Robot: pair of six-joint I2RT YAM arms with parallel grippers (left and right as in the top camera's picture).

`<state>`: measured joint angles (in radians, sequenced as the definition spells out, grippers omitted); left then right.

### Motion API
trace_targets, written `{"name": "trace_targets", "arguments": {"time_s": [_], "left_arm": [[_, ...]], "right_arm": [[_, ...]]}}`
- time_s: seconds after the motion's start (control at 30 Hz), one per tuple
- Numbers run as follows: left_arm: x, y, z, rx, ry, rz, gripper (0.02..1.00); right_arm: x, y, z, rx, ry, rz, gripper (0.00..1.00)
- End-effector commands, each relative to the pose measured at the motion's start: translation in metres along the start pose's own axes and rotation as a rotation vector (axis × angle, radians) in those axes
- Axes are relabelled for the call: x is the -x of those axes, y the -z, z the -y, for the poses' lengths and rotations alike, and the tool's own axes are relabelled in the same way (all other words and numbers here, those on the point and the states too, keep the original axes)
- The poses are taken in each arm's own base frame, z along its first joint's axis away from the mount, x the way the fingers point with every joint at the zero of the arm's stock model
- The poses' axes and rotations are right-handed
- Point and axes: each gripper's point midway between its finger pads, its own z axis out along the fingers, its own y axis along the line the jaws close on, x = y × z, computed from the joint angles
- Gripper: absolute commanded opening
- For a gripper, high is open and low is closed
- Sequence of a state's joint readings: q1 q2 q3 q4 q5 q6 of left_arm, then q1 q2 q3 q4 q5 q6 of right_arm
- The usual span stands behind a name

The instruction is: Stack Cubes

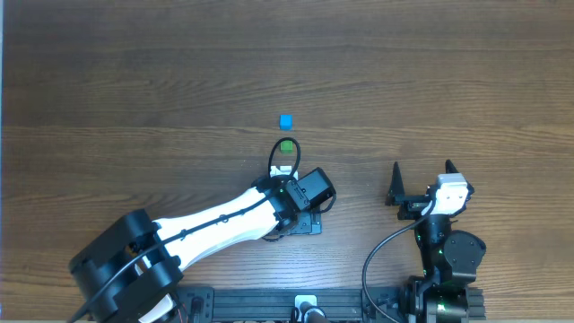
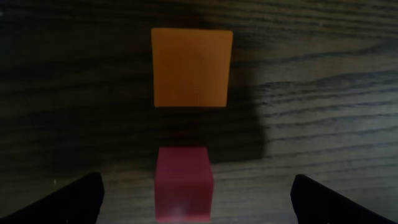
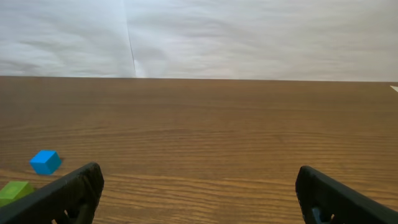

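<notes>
A blue cube [image 1: 285, 121] lies near the table's middle, with a green cube [image 1: 286, 146] just in front of it. My left gripper [image 1: 283, 168] hangs just in front of the green cube, pointing down. In the left wrist view my left gripper [image 2: 196, 182] is open, and the green cube [image 2: 183, 183] sits on the wood between its wide-spread fingers. The blue cube [image 2: 191, 67] lies a short gap beyond the green one. My right gripper [image 1: 421, 175] rests open at the right, holding nothing. Its wrist view shows the blue cube [image 3: 45, 162] and the green cube [image 3: 13, 191] off to one side.
The wooden table [image 1: 134, 90] stretches bare around the cubes. A white backdrop [image 3: 249, 37] stands past the table's far edge in the right wrist view. The left arm's white link [image 1: 215, 220] slants across the lower middle.
</notes>
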<state>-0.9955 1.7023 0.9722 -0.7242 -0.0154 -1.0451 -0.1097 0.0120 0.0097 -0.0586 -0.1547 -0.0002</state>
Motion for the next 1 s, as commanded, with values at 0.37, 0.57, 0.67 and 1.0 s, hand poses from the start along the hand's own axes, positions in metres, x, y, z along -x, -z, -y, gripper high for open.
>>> {"name": "trace_targets", "arguments": {"time_s": [0.37,0.57,0.67,1.0], "left_arm": [[-0.0016,-0.0149,-0.0104,0.055,-0.015,-0.015,0.809],[-0.0021,-0.0165,-0.0112,0.061,-0.018,-0.018,0.744],[-0.0021,-0.0165,-0.0112,0.061,-0.018,-0.018,0.733],[-0.0049,-0.0182,-0.0109,0.065,-0.040,-0.025,0.660]], "right_arm": [[-0.0018,0.0001,-0.0004,0.000,-0.003,-0.003,0.991],[-0.0018,0.0001,-0.0004,0.000,-0.003,-0.003,0.993],[-0.0018,0.0001,-0.0004,0.000,-0.003,-0.003,0.993],[-0.0018,0.0001,-0.0004,0.000,-0.003,-0.003,0.991]]}}
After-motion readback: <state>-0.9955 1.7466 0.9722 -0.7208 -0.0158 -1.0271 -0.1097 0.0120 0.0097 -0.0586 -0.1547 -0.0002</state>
